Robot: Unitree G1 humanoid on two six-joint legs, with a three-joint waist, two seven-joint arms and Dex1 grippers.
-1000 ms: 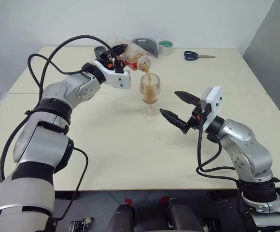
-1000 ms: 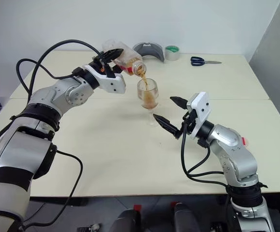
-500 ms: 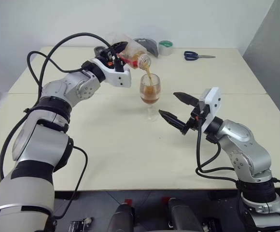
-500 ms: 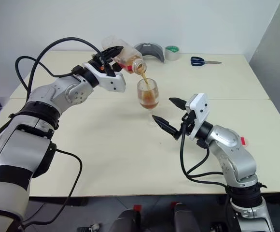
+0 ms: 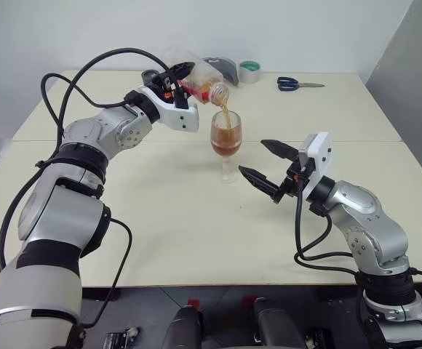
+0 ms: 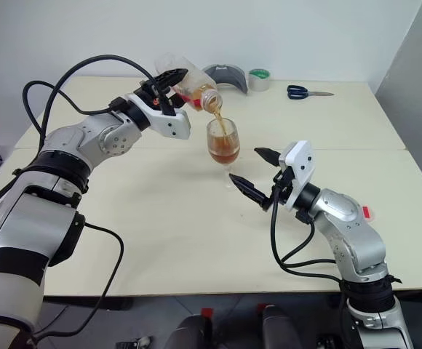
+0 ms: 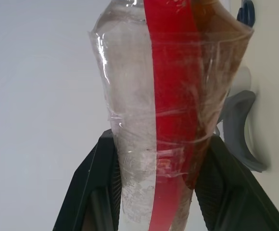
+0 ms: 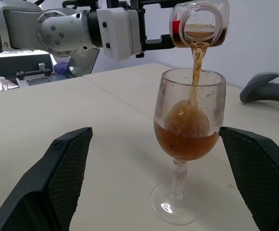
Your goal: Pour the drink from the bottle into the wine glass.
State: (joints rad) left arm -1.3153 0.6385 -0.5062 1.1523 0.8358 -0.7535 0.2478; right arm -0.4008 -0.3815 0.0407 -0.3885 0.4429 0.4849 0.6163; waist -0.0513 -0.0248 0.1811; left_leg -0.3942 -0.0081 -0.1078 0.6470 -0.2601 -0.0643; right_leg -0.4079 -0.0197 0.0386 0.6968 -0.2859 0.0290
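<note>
Above glass: bottle (image 5: 196,82) tipped mouth-down over rim, drink (image 8: 196,67) streaming out
L gripper (image 5: 176,89): clamped on bottle body, fingers (image 7: 95,187) on both sides
Wine glass (image 5: 226,145): upright, mid tabletop (image 5: 196,218), bowl approx half full of brown liquid
R gripper (image 5: 268,164): fingers spread wide, empty, just beside glass stem, not touching
Far edge: scissors (image 5: 299,84), tape roll (image 5: 249,71)

My left wrist view cuts the bottle (image 7: 163,110) off at both ends. My fingers (image 7: 89,187) hide its lower sides there.
</note>
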